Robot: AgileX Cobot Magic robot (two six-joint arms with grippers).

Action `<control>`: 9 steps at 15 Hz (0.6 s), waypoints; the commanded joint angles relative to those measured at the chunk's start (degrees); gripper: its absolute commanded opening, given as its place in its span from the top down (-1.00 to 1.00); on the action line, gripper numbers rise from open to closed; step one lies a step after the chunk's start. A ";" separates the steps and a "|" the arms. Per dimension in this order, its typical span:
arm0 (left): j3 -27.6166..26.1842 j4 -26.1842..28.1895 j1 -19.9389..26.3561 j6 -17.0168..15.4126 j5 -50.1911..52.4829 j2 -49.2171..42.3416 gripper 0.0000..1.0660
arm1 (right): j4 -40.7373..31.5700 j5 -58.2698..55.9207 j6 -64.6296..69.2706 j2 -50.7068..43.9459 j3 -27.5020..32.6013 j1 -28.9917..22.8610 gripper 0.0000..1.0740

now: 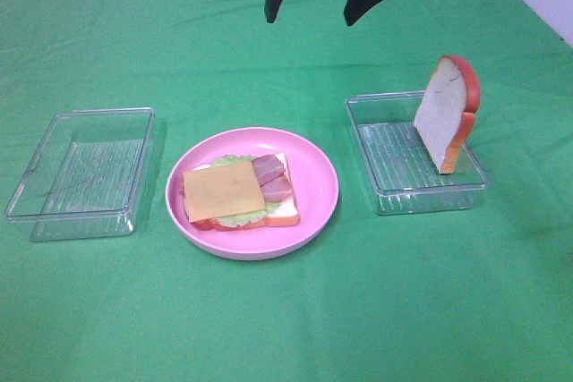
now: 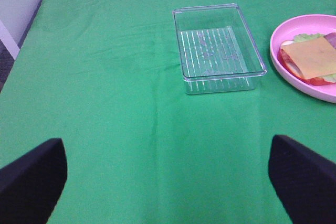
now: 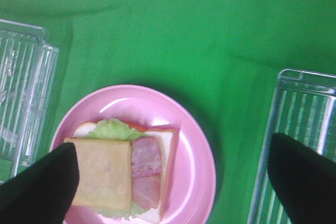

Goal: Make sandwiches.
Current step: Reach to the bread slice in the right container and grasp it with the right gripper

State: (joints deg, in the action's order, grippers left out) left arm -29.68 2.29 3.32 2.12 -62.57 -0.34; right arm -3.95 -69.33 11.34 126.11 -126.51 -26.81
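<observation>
- My right gripper [image 1: 319, 8] hangs above the far side of the table, its two matte black fingers [image 3: 44, 184] spread wide with nothing between them and nothing touched.
- Directly below it sits the round pink plate [image 1: 313, 167], smooth and glossy with a shallow raised rim, resting on the green cloth [image 1: 286, 319].
- On the plate lies the open-faced sandwich [image 1: 240, 192]: a square white bread slice with an orange-brown crust at the bottom, a ruffled pale green lettuce leaf peeking out along the edges, two reddish-brown bacon strips side by side, and a flat yellow cheese square lying on top, covering part of the bacon.
- To the right of the plate stands a clear plastic tray [image 1: 394, 199], rectangular with a ribbed floor; a second bread slice [image 1: 441, 114], dome-topped with an orange crust, stands on edge inside it, leaning against the tray's right wall.
- To the left of the plate is a matching clear tray [image 2: 247, 74], ribbed and holding nothing.
- My left gripper [image 2: 168, 182] is over bare green cloth near that left tray, its dark rounded fingertips [image 2: 31, 179] far apart, gripping nothing.
</observation>
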 commanded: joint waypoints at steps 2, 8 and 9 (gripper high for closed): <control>0.17 0.06 -0.06 -0.06 0.86 -0.74 -0.83 | 0.92 -6.99 0.52 -0.63 -0.34 5.56 -0.74; 0.17 0.00 -0.06 -0.06 0.86 -0.74 -0.83 | 6.53 -6.99 -3.72 -1.15 -0.23 12.15 -0.74; 0.17 0.00 -0.06 -0.06 0.86 -0.74 -0.83 | 6.25 -6.99 -3.84 -1.15 -0.17 13.35 -0.73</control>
State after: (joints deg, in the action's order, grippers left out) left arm -29.68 2.23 3.32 2.12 -62.57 -0.34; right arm 2.12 -69.39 8.19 125.99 -126.51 -14.04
